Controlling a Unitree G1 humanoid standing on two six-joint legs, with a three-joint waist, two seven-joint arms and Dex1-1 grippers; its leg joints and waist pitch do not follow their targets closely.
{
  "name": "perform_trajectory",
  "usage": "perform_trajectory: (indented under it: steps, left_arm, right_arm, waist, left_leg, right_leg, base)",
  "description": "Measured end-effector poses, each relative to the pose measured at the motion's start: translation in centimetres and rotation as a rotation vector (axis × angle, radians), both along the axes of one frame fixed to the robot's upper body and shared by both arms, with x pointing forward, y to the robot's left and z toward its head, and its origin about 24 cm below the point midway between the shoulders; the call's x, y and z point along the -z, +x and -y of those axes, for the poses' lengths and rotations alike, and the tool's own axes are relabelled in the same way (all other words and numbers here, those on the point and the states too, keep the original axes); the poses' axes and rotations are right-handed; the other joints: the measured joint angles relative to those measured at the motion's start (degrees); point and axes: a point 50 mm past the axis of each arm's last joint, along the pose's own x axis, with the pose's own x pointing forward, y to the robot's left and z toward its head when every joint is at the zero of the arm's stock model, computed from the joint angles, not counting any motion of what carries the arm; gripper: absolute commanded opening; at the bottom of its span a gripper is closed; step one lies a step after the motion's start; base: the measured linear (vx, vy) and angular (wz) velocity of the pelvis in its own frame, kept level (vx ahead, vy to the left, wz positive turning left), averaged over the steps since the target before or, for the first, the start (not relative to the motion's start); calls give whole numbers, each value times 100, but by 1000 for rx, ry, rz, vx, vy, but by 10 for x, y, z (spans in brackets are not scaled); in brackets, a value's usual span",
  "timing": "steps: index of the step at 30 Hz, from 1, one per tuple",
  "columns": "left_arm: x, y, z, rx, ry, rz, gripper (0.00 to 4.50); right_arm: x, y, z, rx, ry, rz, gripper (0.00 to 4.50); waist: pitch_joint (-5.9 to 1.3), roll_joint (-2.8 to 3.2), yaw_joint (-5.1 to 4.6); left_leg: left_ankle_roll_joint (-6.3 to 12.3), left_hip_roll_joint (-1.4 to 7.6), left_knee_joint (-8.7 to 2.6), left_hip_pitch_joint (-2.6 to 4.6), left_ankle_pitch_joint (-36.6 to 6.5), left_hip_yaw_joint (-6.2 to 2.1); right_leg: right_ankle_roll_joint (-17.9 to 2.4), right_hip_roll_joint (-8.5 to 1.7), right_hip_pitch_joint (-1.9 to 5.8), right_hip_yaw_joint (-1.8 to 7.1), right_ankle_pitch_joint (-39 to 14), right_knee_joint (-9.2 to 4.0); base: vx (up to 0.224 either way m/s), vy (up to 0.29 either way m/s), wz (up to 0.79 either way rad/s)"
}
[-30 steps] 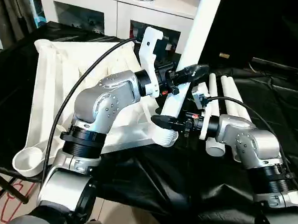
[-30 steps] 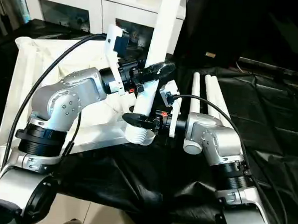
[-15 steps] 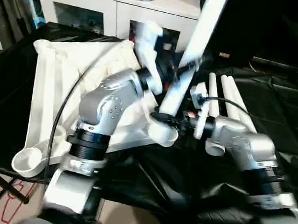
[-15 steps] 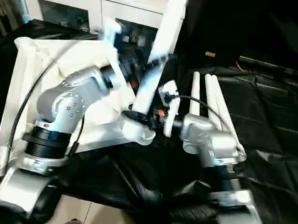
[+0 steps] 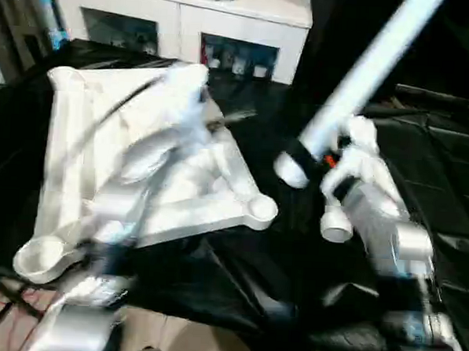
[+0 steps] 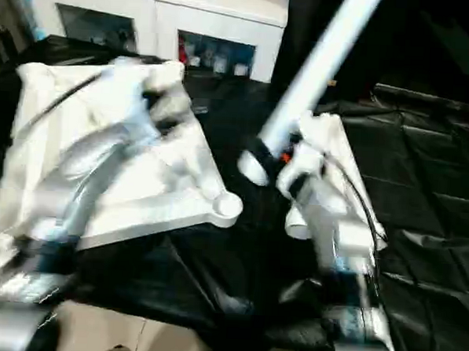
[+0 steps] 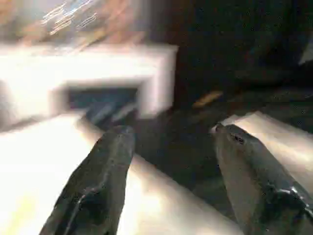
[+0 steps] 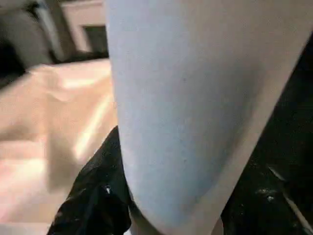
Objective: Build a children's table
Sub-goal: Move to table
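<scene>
Black cloth drapes the table [image 5: 236, 286] where the right gripper [image 5: 302, 159] clamps a light, stiff, slick tube leg [image 5: 366, 72] near its lower end, tilted beside the tabletop [image 5: 87, 136]; the left gripper [image 7: 171, 147] gapes empty.

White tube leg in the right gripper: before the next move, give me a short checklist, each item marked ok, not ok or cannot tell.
1. Right gripper gripping the leg near its lower end: ok.
2. Leg's lower end seated in the near corner socket: not ok; it hangs off to the side, tilted away.
3. Socket unobstructed: ok.
4. Left gripper open, nothing between its fingers: ok.
5. Tabletop lying underside up on the black cloth: ok.
6. Spare legs beside the right arm, how many: cannot tell.
</scene>
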Motion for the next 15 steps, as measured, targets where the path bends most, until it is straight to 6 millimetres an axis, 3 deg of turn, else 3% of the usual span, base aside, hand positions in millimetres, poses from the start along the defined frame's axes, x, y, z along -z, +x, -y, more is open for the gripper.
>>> perform_trajectory:
  steps: [3,7,10,15]
  left_arm:
    - [30,-13,-14,-55,26,-91,299]
    - [27,-25,-5,-11,-82,-80,299]
    - [27,-31,-17,-125,-123,-41,299]
    - [45,-44,-33,-269,-94,-69,299]
  right_arm:
    - [0,-1,2,31,-5,-4,191]
    - [-6,-4,-9,43,-15,18,191]
    - [2,-14,-12,79,-71,11,191]
    - [13,-19,-3,239,-101,0,191]
  waist:
    - [8,-19,-6]
    - [6,-21,109]
    - [3,-19,102]
    - [3,-29,86]
  left_leg:
    - [0,1,3,-13,0,2]
    - [0,1,3,-10,0,8]
    - [0,3,0,-2,0,6]
    - [-5,3,1,-5,4,4]
  right_leg:
    - [0,-1,-6,-4,0,-5]
    - [0,-6,0,-1,0,-12]
    - [2,-5,7,0,1,-14]
    - [13,-5,1,2,6,-15]
  base:
    - [0,0,0]
    - [0,0,0]
    - [0,0,0]
    - [0,0,0]
